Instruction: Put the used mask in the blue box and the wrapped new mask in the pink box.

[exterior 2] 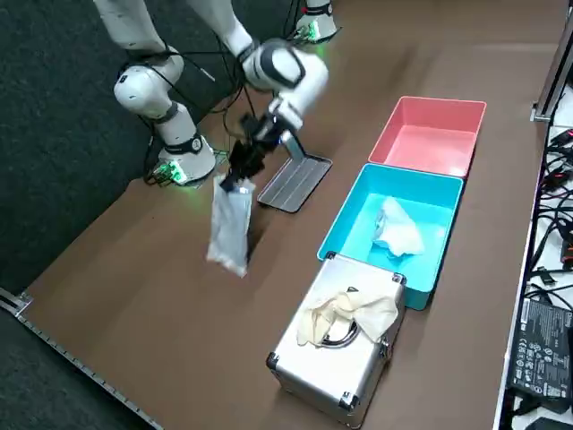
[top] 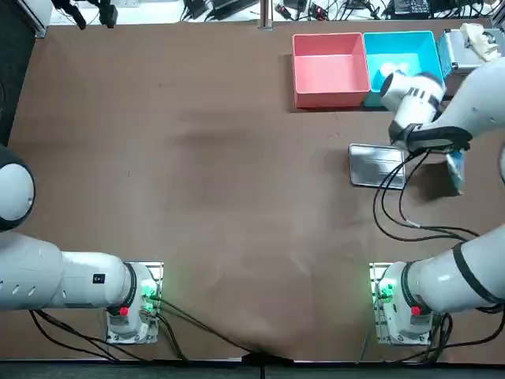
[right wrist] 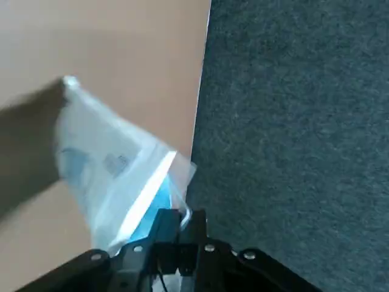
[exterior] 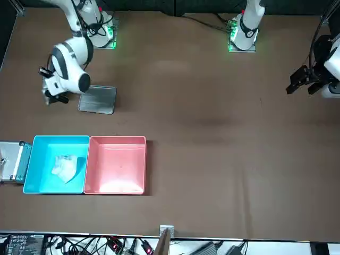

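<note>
Above the table [exterior 2: 125, 309], right hand [exterior 2: 239, 176] clenched on wrapped new mask [exterior 2: 229, 224], clear pouch hanging down, blue inside

Soft, even light falls from above on the table [top: 197, 197]. The right gripper [exterior 2: 237, 175], near the table's right edge, pinches the wrapped mask [exterior 2: 228, 224], which throws a faint shadow. The metal tray [top: 377, 166] gleams.
</note>
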You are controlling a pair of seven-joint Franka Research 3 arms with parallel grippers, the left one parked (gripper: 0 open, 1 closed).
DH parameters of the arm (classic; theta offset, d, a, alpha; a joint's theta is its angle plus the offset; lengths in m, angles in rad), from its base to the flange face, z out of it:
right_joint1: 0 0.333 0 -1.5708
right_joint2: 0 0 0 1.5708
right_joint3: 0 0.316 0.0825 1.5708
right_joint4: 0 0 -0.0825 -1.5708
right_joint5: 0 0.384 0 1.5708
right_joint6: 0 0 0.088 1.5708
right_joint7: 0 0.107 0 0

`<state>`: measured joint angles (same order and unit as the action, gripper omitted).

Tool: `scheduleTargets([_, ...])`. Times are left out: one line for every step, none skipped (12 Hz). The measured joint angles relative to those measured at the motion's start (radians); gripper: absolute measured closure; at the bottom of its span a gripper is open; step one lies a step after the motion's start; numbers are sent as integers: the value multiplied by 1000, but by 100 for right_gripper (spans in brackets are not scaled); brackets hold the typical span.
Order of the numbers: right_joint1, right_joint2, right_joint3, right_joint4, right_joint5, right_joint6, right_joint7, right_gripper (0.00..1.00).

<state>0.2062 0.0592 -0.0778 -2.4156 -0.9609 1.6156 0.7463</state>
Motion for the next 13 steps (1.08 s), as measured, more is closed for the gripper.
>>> scheduleTargets([10, -55, 1, 23, 34, -34, -66, 99])
scheduleTargets([26, -102, 2, 56, 69, -74, -125, 99])
scheduleTargets([47, -138, 3, 97, 94, -113, -181, 99])
scheduleTargets([74, -162, 4, 145, 113, -150, -233, 99])
scheduleTargets([106, -174, 6, 207, 132, -190, -286, 99])
scheduleTargets([131, -176, 9, 278, 152, -226, -333, 99])
scheduleTargets([151, -169, 11, 355, 176, -252, -374, 99])
scheduleTargets([167, -157, 11, 432, 206, -267, -401, 99])
scheduleTargets([181, -136, 12, 511, 241, -273, -413, 99])
scheduleTargets([193, -107, 12, 585, 274, -275, -418, 99])
scheduleTargets([204, -72, 12, 657, 305, -277, -418, 99])
scheduleTargets([211, -30, 12, 725, 338, -277, -410, 99])
scheduleTargets([216, 17, 12, 794, 373, -278, -393, 99])
